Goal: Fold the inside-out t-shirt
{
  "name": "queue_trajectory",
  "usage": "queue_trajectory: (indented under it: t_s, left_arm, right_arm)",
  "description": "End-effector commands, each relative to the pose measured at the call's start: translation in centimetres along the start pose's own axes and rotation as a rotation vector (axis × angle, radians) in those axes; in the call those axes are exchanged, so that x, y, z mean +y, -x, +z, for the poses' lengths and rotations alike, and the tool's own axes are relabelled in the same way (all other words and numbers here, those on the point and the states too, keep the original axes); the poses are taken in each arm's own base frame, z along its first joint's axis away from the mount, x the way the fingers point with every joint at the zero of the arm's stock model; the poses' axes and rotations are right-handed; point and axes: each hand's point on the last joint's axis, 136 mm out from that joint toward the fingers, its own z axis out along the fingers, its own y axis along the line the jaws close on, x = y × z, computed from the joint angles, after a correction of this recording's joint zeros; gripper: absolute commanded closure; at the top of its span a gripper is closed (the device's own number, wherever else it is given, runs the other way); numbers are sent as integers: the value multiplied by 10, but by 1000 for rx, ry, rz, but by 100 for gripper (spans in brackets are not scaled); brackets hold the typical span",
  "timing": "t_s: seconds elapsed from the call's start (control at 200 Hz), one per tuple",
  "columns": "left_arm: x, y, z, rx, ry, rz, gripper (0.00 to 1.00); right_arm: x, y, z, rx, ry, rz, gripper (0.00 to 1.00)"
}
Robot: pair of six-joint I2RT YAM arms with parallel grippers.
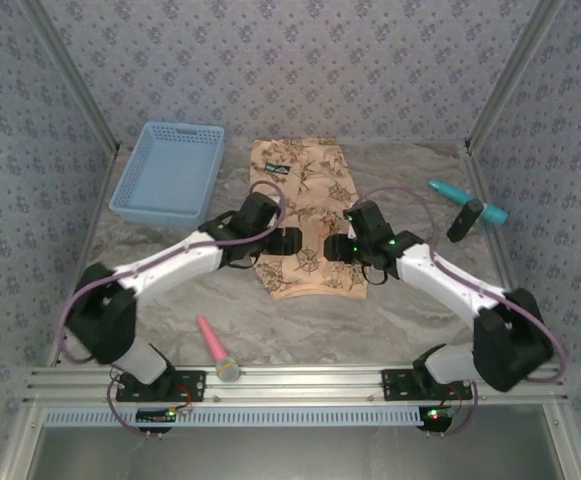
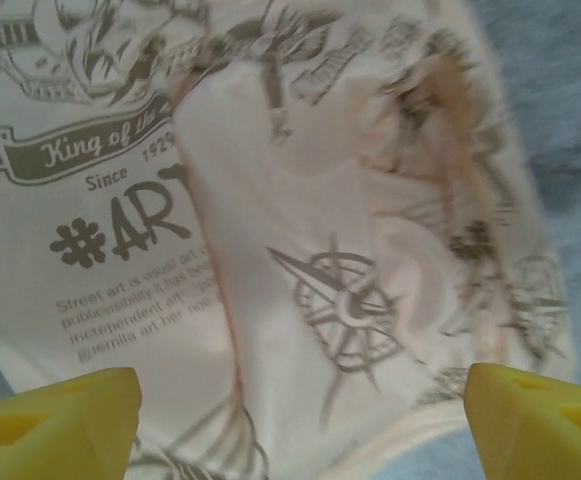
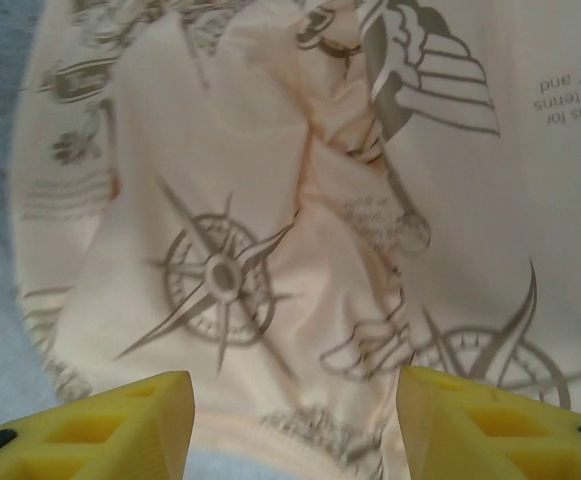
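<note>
Spread wide, my left gripper (image 1: 288, 241) hangs at the 9 o'clock edge of the inside-out t-shirt (image 1: 310, 180), its yellow fingers (image 2: 55, 420) apart with only loose printed cloth lying beneath them. My right gripper (image 1: 335, 247) faces it from the 3 o'clock edge, fingers (image 3: 500, 430) parted less widely, gripping nothing, with a compass emblem below. The shirt lies at the middle of the table (image 1: 370, 320) as a long folded strip running from 12 to 6 o'clock. A blue basket (image 1: 168, 172) sits at 10 o'clock, a teal tool (image 1: 460, 200) at 2 o'clock and a pink tool (image 1: 216, 352) at 7 o'clock.
</note>
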Motion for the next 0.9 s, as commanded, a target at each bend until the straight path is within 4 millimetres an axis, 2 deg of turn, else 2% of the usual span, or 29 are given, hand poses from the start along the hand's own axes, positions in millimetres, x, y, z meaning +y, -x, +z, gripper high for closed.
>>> queue_trajectory:
  t_s: [0.0, 0.105, 0.14, 0.17, 0.25, 0.285, 0.315, 0.38, 0.445, 0.535, 0.62, 0.705, 0.735, 0.78, 0.805, 0.84, 0.894]
  left_arm:
    - [-1, -3, 28, 87, 15, 34, 13]
    - [2, -6, 52, 117, 53, 41, 11]
    - [8, -7, 58, 121, 84, 42, 16]
    - [12, -11, 64, 132, 104, 49, 25]
    - [21, -23, 71, 187, 141, 54, 69]
    - [19, -28, 68, 215, 128, 63, 90]
    - [18, -33, 62, 233, 120, 67, 100]
    - [10, -44, 41, 253, 79, 78, 100]
    - [2, -56, 15, 258, 19, 81, 100]
    - [-4, -76, -22, 277, -70, 50, 100]
    - [5, -98, -46, 298, -89, 17, 100]
    - [24, -121, -52, 326, -60, -3, 100]
    - [29, -129, -51, 339, -56, -3, 90]
    - [35, -137, -49, 362, -49, -10, 61]
    - [35, -139, -49, 370, -55, -8, 50]
    - [33, -137, -49, 368, -64, 6, 41]
    - [25, -127, -51, 340, -90, 38, 35]
  right_arm:
    - [-13, 30, 18, -82, -109, -22, 41]
    - [-34, 38, 36, -93, -231, -60, 41]
    - [-41, 39, 42, -94, -259, -62, 44]
    - [-48, 39, 46, -90, -280, -56, 52]
    - [-61, 37, 47, -75, -296, -11, 80]
    - [-64, 34, 43, -69, -288, 12, 86]
    - [-63, 33, 37, -72, -273, 21, 90]
    - [-60, 22, 22, -41, -243, 41, 100]
    - [-52, 9, 5, -3, -188, 41, 100]
    - [-50, -9, -17, 31, -158, 51, 100]
    - [-58, -27, -29, 57, -172, 63, 100]
    - [-69, -43, -28, 84, -197, 72, 100]
    - [-70, -49, -26, 98, -196, 72, 98]
    - [-69, -55, -20, 116, -172, 64, 96]
    - [-66, -58, -18, 128, -154, 62, 95]
    - [-60, -62, -15, 145, -118, 51, 94]
    - [-48, -66, -12, 158, -50, 19, 93]
